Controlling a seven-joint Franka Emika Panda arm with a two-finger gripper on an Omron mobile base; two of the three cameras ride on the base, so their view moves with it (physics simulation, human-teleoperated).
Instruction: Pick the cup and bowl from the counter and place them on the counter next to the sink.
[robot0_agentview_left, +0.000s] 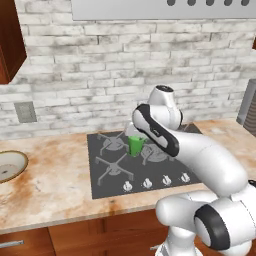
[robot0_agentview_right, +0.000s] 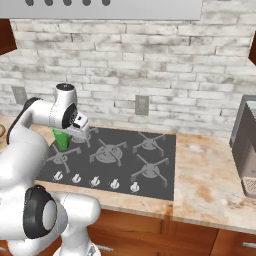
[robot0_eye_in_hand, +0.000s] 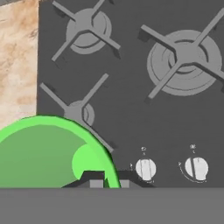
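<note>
Above the dark grey stovetop (robot0_agentview_left: 142, 162), the gripper (robot0_eye_in_hand: 107, 181) pinches the small bright green tapered cup (robot0_agentview_left: 135, 145) by its rim; that thin hold might slip during the swing sinkward.

Arm (robot0_agentview_left: 210, 160): glossy white rounded shells w/ dark grey-black joint bands & round black caps at lower joints. Pincer (robot0_eye_in_hand: 107, 181): two small dark tips, pale grey pads.
</note>
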